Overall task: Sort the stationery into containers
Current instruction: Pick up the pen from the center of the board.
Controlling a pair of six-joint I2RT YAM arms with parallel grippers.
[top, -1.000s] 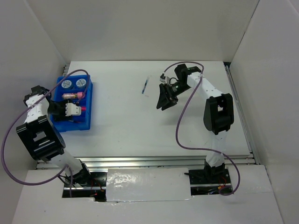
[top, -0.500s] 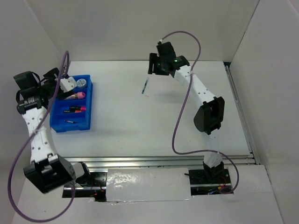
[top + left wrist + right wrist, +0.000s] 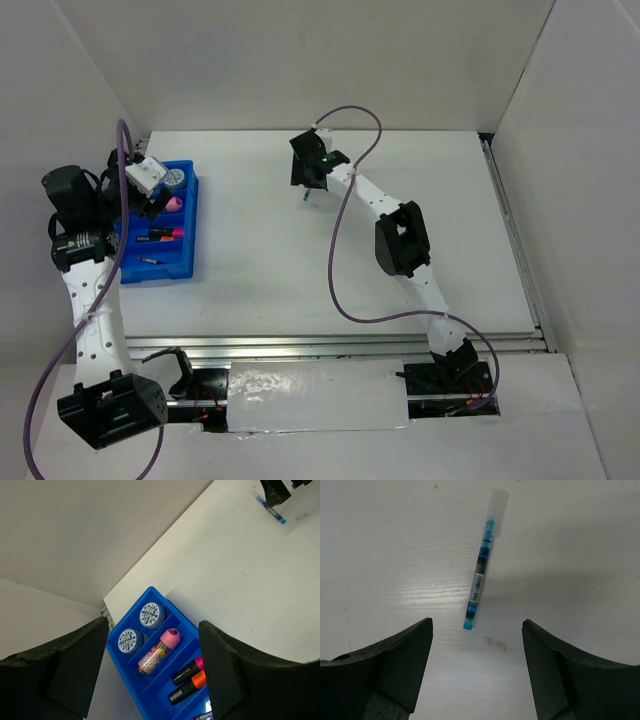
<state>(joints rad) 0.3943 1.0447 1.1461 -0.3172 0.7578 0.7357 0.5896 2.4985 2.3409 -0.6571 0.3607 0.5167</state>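
The right gripper [image 3: 476, 647] is hanging spread wide over the blue pen [image 3: 480, 575], which is lying on the table [image 3: 580, 540] with its cap pointing toward one o'clock. The left gripper [image 3: 153, 635] (also gaping, holding nothing) is hovering above the blue tray [image 3: 192, 228] at nine o'clock. I judge the slim pen is risking a roll or skid if one finger lands first.

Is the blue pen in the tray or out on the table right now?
Out. The blue pen lies flat on the table below the open right gripper, not gripped, far from the blue tray.
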